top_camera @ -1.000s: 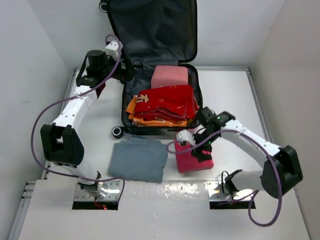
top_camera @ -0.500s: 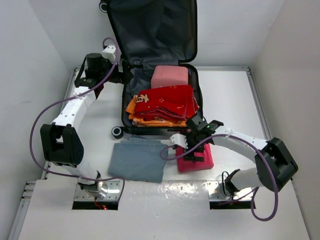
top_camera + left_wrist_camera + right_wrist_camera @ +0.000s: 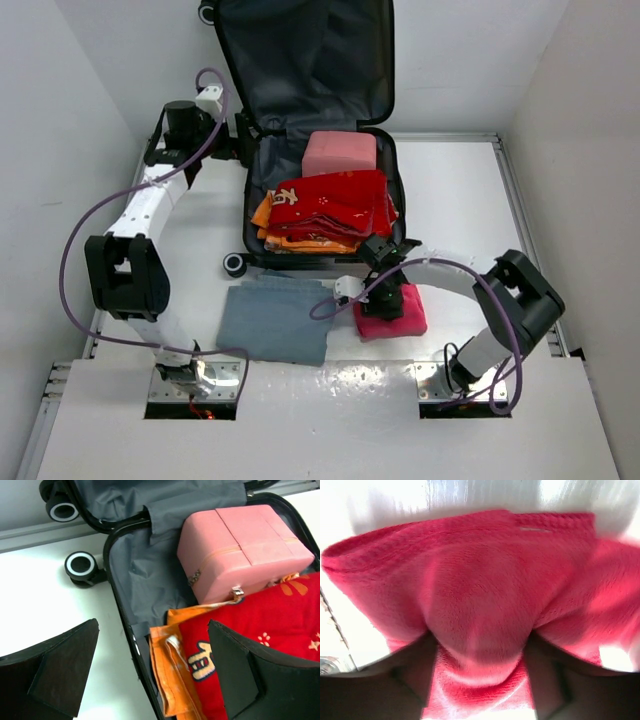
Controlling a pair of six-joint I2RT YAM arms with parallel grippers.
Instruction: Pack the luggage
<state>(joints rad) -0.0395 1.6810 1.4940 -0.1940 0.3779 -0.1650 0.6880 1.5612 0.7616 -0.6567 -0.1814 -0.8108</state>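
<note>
Beside the luggage [image 3: 300, 60] — right pincer [image 3: 480, 652] now grips towel [image 3: 475, 580].

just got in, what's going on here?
Packing the luggage. It lies open with a pink box and red and orange cloths inside. The right pincer pinches a fold of the magenta towel in front of it. The left pincer hangs open at the case's left rim. A grey cloth lies outside.
</note>
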